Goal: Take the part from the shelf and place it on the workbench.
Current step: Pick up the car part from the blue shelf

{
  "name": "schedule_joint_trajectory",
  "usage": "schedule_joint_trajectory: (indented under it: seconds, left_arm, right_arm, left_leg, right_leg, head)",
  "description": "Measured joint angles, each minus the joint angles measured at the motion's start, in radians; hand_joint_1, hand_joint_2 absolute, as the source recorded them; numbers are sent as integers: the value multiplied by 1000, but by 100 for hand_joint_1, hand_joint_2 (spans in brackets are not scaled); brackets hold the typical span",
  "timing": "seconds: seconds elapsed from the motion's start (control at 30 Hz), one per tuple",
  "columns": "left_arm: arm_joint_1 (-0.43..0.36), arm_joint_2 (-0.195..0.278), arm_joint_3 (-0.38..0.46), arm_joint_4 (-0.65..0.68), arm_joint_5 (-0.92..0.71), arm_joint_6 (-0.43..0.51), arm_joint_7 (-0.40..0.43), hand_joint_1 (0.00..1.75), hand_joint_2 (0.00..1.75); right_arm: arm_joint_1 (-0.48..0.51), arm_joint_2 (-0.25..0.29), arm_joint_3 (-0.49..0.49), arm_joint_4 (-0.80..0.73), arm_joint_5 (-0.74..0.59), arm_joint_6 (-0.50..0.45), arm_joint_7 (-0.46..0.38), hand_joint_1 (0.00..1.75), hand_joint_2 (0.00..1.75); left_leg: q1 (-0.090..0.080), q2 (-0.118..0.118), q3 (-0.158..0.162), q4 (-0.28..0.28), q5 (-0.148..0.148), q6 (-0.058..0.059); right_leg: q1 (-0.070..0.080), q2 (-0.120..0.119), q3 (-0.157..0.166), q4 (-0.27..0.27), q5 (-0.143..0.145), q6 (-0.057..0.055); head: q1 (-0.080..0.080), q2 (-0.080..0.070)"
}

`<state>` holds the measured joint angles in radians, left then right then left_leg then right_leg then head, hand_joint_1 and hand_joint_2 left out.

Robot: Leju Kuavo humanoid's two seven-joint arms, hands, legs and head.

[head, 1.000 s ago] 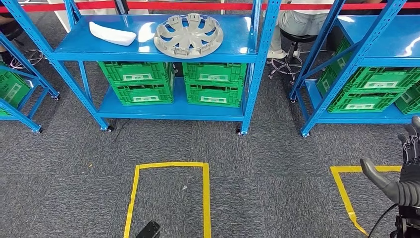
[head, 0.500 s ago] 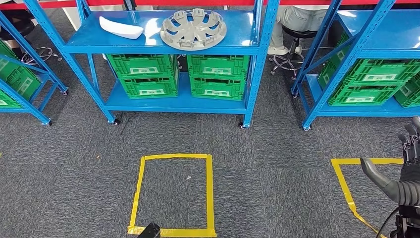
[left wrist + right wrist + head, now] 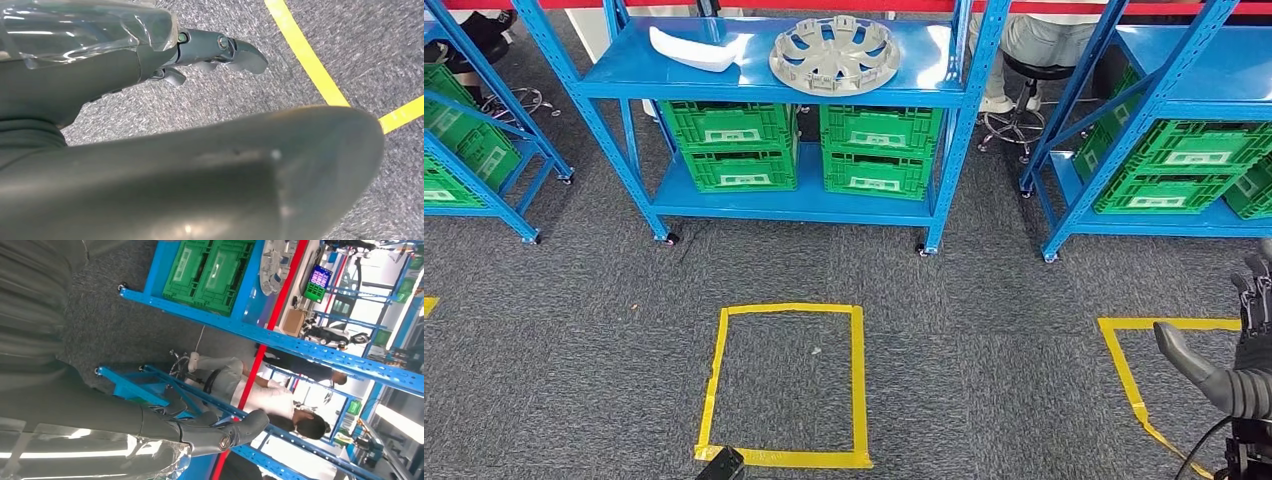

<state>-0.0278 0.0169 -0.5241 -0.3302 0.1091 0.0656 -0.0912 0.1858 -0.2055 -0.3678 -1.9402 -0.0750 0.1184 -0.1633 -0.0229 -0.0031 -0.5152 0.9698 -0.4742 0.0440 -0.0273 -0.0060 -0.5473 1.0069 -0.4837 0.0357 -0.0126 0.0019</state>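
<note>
Head view: whole scene has slid up and rightward since a second ago — camera moving, robot backing or turning, not the things. Grey spoked wheel cover (image 3: 835,54) lies flat on the blue steel shelf (image 3: 754,75), top centre, beside a white curved plastic part (image 3: 691,49). Right hand (image 3: 1229,350), lower right, holds nothing, fingers apart. Left hand (image 3: 200,52) hangs over carpet, fingers loose, holding nothing. Judgement: approach not finished; the pick is still ahead.
</note>
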Motion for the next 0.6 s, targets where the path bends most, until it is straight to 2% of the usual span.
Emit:
schedule_joint_trajectory:
  seconds: [0.07, 0.13, 0.17, 0.23, 0.3, 0.33, 0.37, 0.4, 0.47, 0.5, 0.53, 0.6]
  left_arm:
    - [1, 0, 0, -1, 0, 0, 0, 0, 0]
    - [2, 2, 0, -1, 0, 1, 0, 0, 0]
    - [2, 3, 0, -2, 0, 1, 0, 0, 0]
    - [3, 5, 0, -2, 0, 2, 0, 0, 0]
    - [4, 4, 0, -2, 0, 2, 0, 0, 0]
    - [5, 4, 0, -2, 0, 3, 0, 0, 0]
    - [5, 4, 0, -2, 0, 3, 0, 0, 0]
    - [6, 4, 0, -2, 0, 3, 0, 0, 0]
    - [6, 6, 0, -3, 1, 6, 0, 0, 0]
    - [5, 7, 0, -3, 2, 7, -1, 0, 0]
    - [5, 9, 0, -3, 3, 9, -1, 0, 0]
    - [6, 9, 0, -3, 6, 12, -2, 0, 0]
  right_arm:
    - [1, -1, -2, -3, 0, 2, 1, 0, 175]
    - [2, -2, -3, -5, -1, 4, 1, 0, 175]
    - [2, -2, -4, -6, -1, 5, 1, 0, 175]
    - [2, -1, -4, -7, -1, 7, 1, 0, 175]
    - [3, 0, -5, -8, -1, 9, 1, 0, 175]
    - [4, 1, -5, -8, -1, 9, 1, 0, 175]
    - [4, 2, -6, -8, -1, 10, 1, 0, 175]
    - [5, 2, -6, -8, -1, 10, 1, 0, 175]
    - [5, 3, -6, -8, -1, 13, 1, 0, 175]
    - [4, 3, -6, -9, -1, 15, 1, 0, 175]
    - [4, 3, -6, -10, -1, 16, 1, 0, 175]
    - [4, 3, -5, -10, -2, 18, 1, 0, 175]
  left_leg:
    - [-2, -1, -9, 9, -1, -8]
    - [-1, 0, -15, 17, -4, -17]
    - [0, 0, -21, 32, -16, -23]
    - [8, 0, -61, 121, -71, -39]
    - [19, 1, -126, 260, -134, -53]
    - [23, 1, -147, 303, -144, -57]
    - [26, 1, -150, 309, -134, -58]
    - [27, 1, -132, 271, -106, -57]
    - [26, 2, -59, 125, -34, -47]
    - [23, 2, -29, 63, -13, -40]
    - [20, 2, -13, 26, -3, -33]
    - [16, 2, -13, 11, -2, -23]
  right_leg:
    - [6, 1, 7, -17, 4, -15]
    - [1, 1, 4, -20, 10, -25]
    - [-2, 1, 4, -21, 12, -30]
    - [-7, 1, 2, -23, 16, -36]
    - [-6, 1, -2, -22, 17, -39]
    - [-6, 1, -4, -22, 18, -39]
    - [-6, 1, -4, -22, 18, -38]
    - [-6, 1, -3, -22, 18, -38]
    - [-5, 1, 1, -23, 19, -36]
    - [-3, 1, 0, -23, 20, -34]
    - [-2, 1, -2, -23, 22, -30]
    - [-1, 1, -7, -27, 29, -19]
  head:
    - [-1, 0]
    - [-1, 0]
    - [-3, 0]
    - [-7, 0]
    - [-10, 0]
    - [-10, 0]
    - [-10, 0]
    - [-10, 0]
    - [-9, 0]
    - [-9, 0]
    - [-9, 0]
    - [-10, 0]
